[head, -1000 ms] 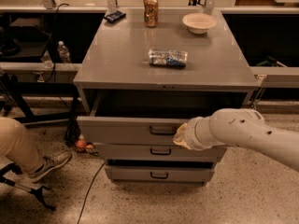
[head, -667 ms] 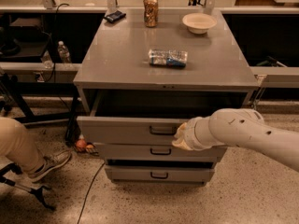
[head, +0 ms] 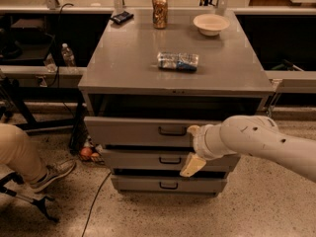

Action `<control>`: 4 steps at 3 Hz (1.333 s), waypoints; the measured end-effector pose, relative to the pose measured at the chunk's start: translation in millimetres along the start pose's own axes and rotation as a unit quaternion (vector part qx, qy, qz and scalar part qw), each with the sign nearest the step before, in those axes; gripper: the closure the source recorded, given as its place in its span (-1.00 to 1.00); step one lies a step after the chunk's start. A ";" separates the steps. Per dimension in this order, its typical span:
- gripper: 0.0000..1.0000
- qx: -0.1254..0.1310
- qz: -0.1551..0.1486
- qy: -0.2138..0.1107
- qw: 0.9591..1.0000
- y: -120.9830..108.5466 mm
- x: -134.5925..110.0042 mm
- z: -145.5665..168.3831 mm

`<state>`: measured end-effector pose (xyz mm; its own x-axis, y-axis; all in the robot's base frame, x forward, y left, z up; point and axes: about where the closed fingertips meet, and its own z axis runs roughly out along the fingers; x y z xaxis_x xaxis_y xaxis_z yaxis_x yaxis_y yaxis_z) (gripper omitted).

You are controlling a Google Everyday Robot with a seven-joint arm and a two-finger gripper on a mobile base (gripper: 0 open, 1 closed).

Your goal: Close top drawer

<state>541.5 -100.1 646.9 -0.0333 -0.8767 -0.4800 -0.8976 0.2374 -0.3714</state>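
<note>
Your gripper (head: 193,147) sits right in front of the top drawer (head: 133,131), near its right end. Its two pale fingers (head: 192,165) are spread wide, one up and one down, and they hold nothing. The upper finger is just beside the drawer's black handle (head: 172,131); you can't tell if it touches the front. The top drawer is pulled out of the grey cabinet (head: 123,63), and a dark gap shows above it. Under it are a middle drawer (head: 133,159) and a bottom drawer (head: 143,184). On top of the cabinet a shiny can (head: 177,61) lies in the middle, with another can (head: 159,12) and a bowl (head: 211,23) at the back. Someone's leg (head: 17,152) and shoe (head: 52,174) are by the floor on the left.
</note>
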 end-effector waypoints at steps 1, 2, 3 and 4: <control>-0.35 0.000 0.000 0.000 1.000 0.1 0.0 0.0; 0.27 0.004 0.001 0.005 1.000 -3.3 3.8 1.6; 0.73 0.012 0.002 0.010 1.000 -10.9 7.9 5.0; 1.00 0.030 0.005 0.024 0.999 -26.4 17.7 5.1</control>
<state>566.8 -119.8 644.2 -0.0645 -0.8923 -0.4468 -0.8692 0.2702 -0.4140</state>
